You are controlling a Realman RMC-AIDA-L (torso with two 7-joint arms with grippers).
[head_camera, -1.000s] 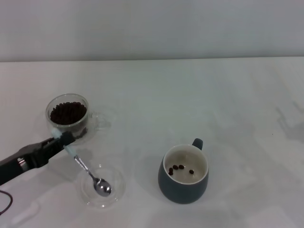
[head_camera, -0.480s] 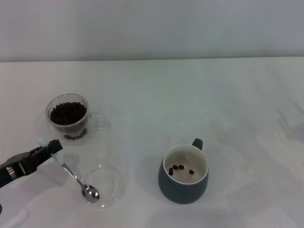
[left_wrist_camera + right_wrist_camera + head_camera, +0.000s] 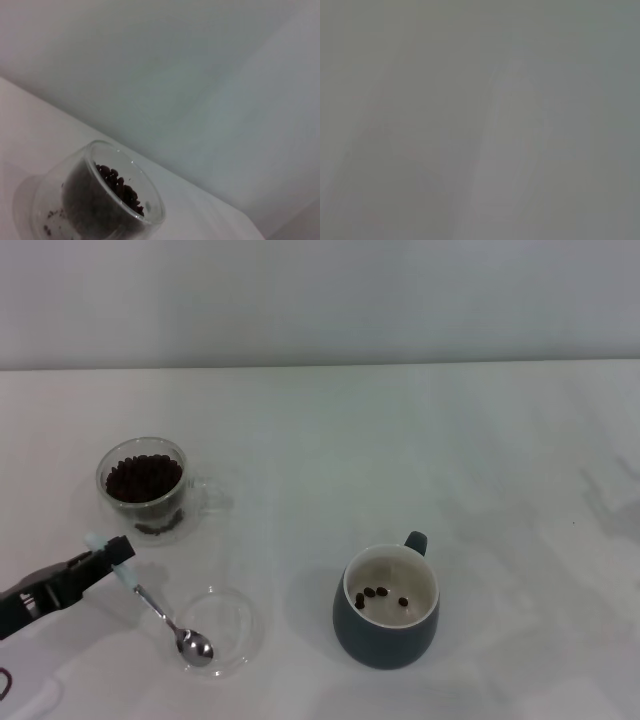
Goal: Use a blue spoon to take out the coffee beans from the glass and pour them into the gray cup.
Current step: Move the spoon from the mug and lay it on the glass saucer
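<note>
head view: left gripper (image 3: 108, 552) clamped on the blue spoon (image 3: 160, 608) handle, bowl over a clear dish (image 3: 240, 630), near the glass (image 3: 143, 487) of coffee beans (image 3: 143, 478).

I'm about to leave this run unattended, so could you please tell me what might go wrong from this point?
1. The left gripper holds the blue spoon only at the handle's far end, so the spoon may pivot or slip.
2. The spoon's bowl sits at the rim of the shallow glass dish; a careless lift might drag or tip it.
3. The glass looks full of coffee beans, so scooping could spill some onto the table before the gray cup.
</note>
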